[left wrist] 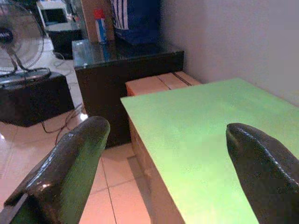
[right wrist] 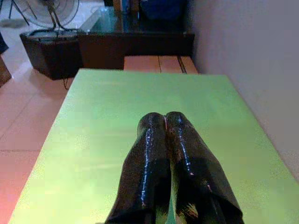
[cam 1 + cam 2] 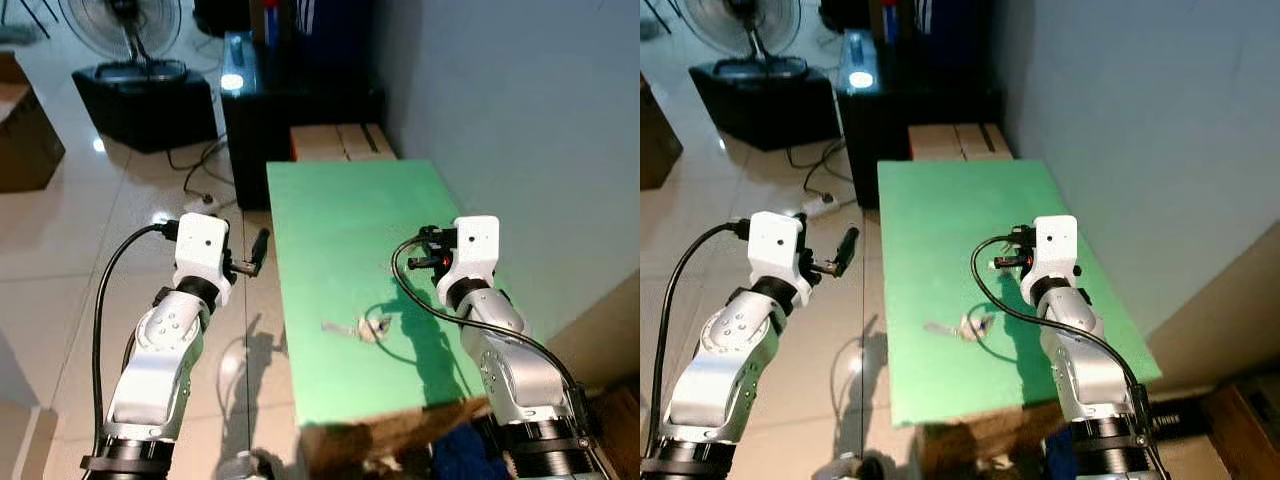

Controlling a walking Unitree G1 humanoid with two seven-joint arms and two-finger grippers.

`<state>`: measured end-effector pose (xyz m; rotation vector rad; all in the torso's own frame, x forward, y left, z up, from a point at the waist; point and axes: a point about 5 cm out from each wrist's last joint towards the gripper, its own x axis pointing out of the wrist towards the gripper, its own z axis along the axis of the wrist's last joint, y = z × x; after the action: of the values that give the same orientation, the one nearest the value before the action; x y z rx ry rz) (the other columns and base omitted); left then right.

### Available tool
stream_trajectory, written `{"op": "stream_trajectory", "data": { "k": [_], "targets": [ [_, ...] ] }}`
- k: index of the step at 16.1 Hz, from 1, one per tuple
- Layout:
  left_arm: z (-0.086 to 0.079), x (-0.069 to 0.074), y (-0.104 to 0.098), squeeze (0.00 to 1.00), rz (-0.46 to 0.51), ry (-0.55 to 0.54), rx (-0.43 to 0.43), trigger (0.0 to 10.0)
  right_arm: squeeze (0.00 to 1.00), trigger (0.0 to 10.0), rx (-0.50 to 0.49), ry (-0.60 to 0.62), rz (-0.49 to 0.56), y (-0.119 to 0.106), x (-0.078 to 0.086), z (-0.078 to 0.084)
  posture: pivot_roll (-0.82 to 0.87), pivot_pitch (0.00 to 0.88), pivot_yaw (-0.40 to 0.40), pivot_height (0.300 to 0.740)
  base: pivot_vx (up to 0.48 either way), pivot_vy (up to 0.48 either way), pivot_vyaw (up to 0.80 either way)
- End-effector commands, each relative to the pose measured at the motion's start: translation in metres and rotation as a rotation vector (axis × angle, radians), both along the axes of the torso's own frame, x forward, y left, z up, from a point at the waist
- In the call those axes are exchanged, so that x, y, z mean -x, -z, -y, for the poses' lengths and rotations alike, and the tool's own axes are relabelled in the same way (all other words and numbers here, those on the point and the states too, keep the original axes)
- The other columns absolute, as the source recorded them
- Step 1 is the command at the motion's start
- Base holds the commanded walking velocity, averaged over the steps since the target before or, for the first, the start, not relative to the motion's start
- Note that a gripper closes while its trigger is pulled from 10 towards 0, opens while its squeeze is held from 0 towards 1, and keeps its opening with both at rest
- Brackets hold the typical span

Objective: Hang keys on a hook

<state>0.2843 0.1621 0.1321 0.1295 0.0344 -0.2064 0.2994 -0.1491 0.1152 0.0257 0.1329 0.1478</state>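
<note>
A small bunch of keys (image 3: 360, 328) lies on the green table (image 3: 340, 210), near its front edge. My right gripper (image 3: 424, 252) hovers over the table just behind and to the right of the keys. Its two black fingers (image 2: 154, 140) are pressed together with nothing between them. My left gripper (image 3: 256, 250) is held above the floor, just off the table's left edge. In the left wrist view its fingers (image 1: 70, 154) stand wide apart and empty, pointing along that edge.
A pale wall (image 3: 520, 110) runs along the table's right side. Behind the table stand a cardboard box (image 3: 340, 142) and a black glass-topped cabinet (image 3: 260, 100). A fan (image 3: 125, 25) on a black base stands at the back left. A power strip (image 3: 205, 203) with cables lies on the tiled floor.
</note>
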Motion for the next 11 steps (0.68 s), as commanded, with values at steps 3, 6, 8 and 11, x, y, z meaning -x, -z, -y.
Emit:
{"op": "stream_trajectory", "data": {
  "k": [3, 6, 8, 11],
  "targets": [
    [0.0002, -0.0031, 0.0002, 0.00, 0.001, -0.003, -0.023, 10.0, 0.00, 10.0, 0.011, 0.017, -0.013, 0.0041, 0.0025, 0.0052, -0.08, 0.000, -0.037, 0.740, -0.304, 0.000, 0.00],
    [0.0050, -0.0031, 0.0001, 0.00, 0.004, 0.002, -0.023, 10.0, 0.00, 10.0, 0.015, 0.015, -0.016, 0.0040, 0.0035, 0.0089, -0.08, 0.000, -0.039, 0.740, -0.309, 0.000, 0.00],
    [0.0062, -0.0024, 0.0014, 0.00, 0.001, 0.006, -0.028, 10.0, 0.00, 10.0, 0.019, 0.012, -0.016, 0.0038, 0.0034, 0.0091, -0.08, 0.000, -0.036, 0.740, -0.304, 0.000, 0.00],
    [0.0056, -0.0047, 0.0008, 0.00, 0.002, 0.008, -0.040, 10.0, 0.00, 10.0, 0.055, -0.008, -0.015, 0.0058, 0.0036, 0.0066, -0.08, 0.000, -0.027, 0.740, 0.000, 0.000, 0.00]
  ]
}}
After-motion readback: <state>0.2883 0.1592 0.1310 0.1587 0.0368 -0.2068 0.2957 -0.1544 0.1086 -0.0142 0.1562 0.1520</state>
